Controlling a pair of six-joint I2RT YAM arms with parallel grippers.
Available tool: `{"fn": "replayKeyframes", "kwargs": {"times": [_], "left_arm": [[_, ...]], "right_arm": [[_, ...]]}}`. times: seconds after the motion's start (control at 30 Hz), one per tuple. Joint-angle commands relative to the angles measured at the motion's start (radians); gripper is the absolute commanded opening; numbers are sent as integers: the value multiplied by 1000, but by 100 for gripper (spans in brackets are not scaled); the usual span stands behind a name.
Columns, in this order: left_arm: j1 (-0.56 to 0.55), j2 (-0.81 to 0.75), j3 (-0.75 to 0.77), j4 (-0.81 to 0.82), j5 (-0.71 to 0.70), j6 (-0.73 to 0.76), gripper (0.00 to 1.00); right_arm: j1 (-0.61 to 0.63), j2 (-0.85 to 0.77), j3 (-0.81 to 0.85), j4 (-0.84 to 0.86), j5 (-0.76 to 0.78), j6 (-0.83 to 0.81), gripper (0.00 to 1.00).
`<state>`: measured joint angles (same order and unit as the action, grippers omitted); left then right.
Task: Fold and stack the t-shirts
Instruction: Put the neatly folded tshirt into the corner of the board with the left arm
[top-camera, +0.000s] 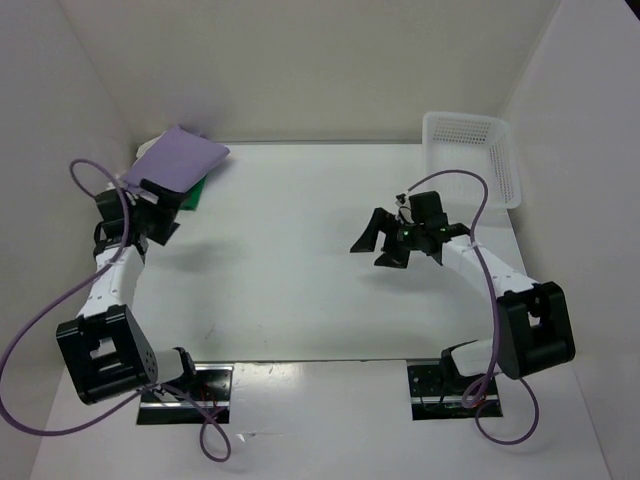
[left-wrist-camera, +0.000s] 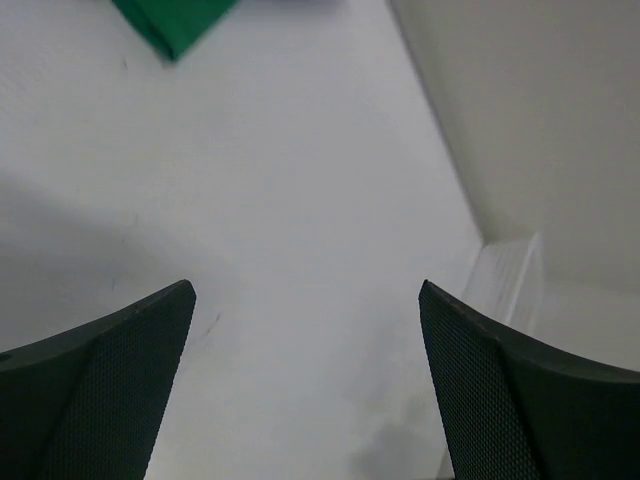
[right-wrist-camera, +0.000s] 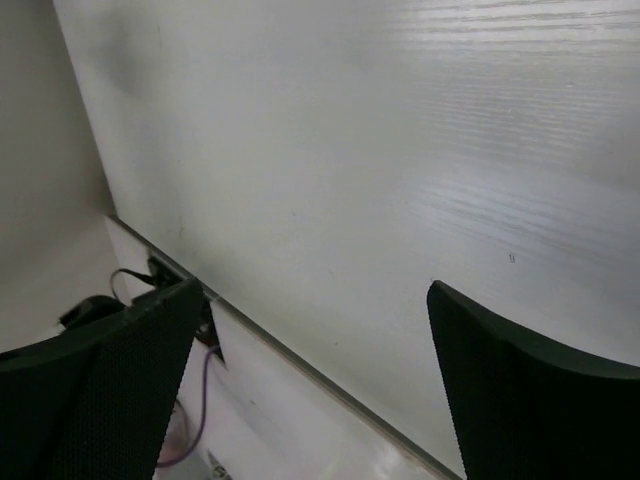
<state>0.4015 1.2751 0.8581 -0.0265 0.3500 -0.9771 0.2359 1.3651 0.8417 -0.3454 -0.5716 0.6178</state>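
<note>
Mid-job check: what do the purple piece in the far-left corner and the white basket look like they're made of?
Purple shirt: looks like soft matte cloth, lying flat with a crisp folded edge and no shine. Basket: apparently rigid white plastic, its walls an open lattice of small holes.

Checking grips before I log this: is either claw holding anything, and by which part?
Nothing is held. The left claw and the right claw both stand open and empty; the green shirt lies beyond the left one's fingertips.
</note>
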Motion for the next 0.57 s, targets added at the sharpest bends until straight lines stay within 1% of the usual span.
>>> {"fn": "replayKeyframes", "kwargs": {"times": [0.0,0.03,0.13,0.2,0.23,0.3,0.43,0.5,0.53], "left_arm": [[-117,15,-57,-119,89,139,99],[-186,15,-57,-144,89,176,99],[-254,3,-91,-173,80,198,99],[-277,3,-111,-173,107,198,99],[-277,3,-111,-173,133,198,99],[-277,3,-111,-194,123,207,99],[-286,-49,-120,-182,113,207,99],[-308,-68,-120,-182,113,207,99],[-308,-68,-111,-200,77,207,99]], "right_arm": [[88,2,11,13,137,-3,100],[123,14,20,13,157,11,100],[161,43,30,-7,156,39,100],[186,57,4,41,112,69,100],[186,57,-19,60,66,79,100],[220,48,-30,72,65,88,100],[220,22,-39,52,105,68,100],[220,-6,-53,62,115,68,100],[220,-6,-62,72,115,59,100]]}}
